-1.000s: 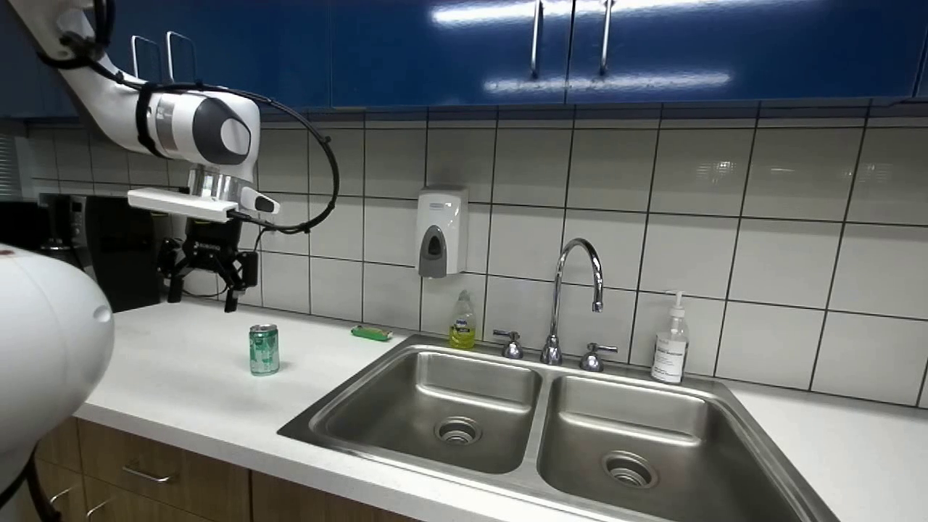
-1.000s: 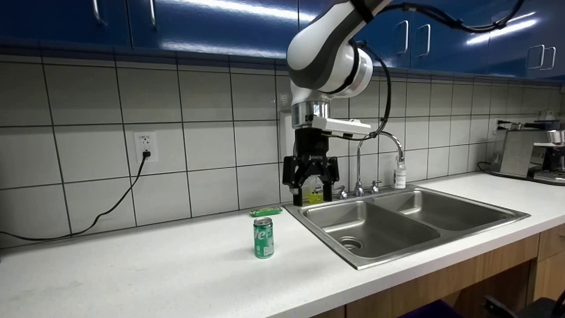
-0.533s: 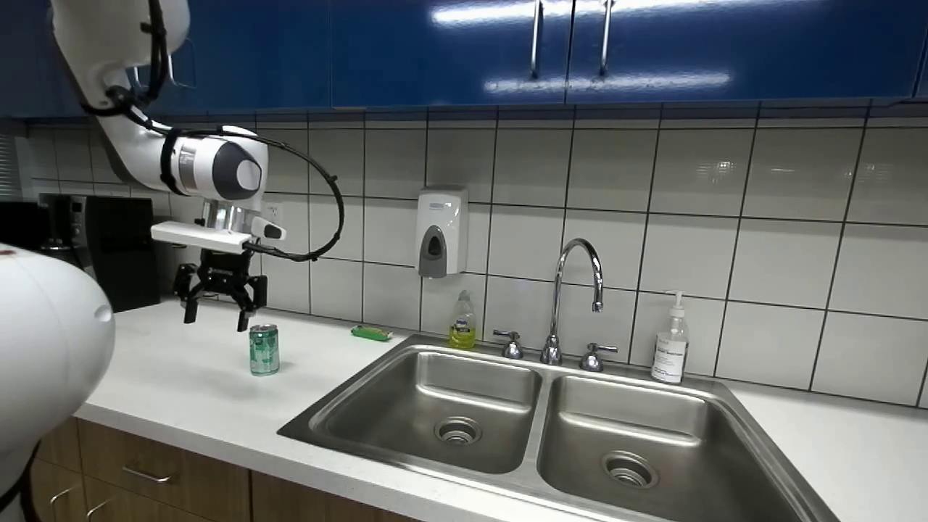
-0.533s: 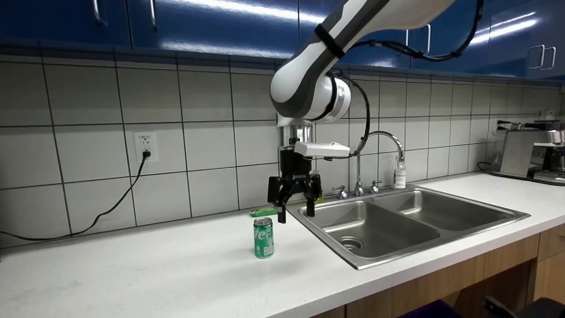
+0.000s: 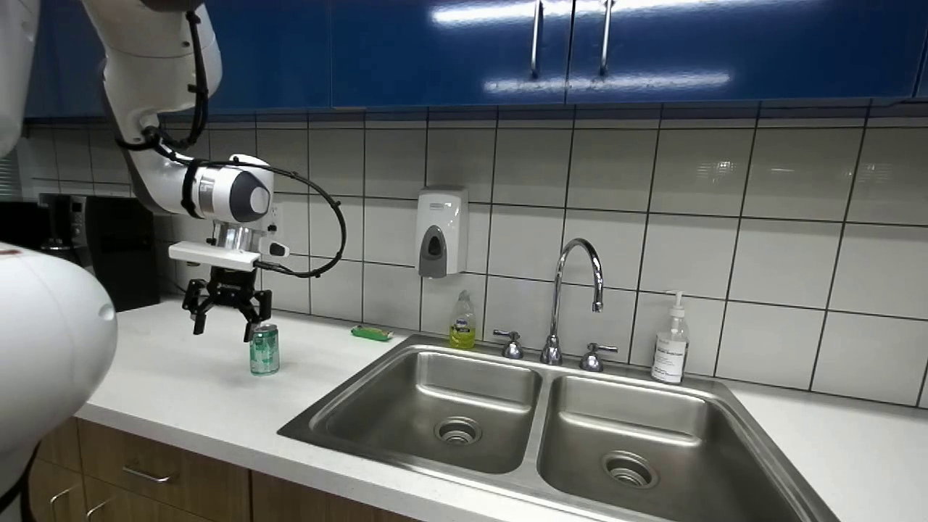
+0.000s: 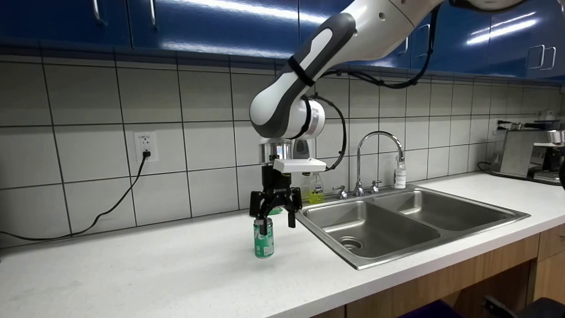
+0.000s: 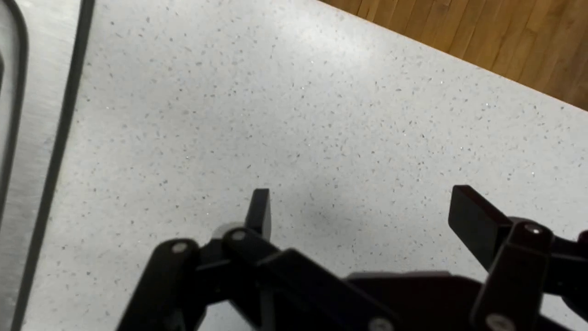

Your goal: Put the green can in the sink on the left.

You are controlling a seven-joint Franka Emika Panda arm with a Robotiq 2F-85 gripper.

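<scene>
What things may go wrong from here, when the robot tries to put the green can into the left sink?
The open gripper may tip the green can: in an exterior view a fingertip shows in front of it, and it stands free on the counter. Aim could be off, since I cannot find the can in the wrist view. Last, the can might land in the right basin, which lies beside the left basin.
</scene>
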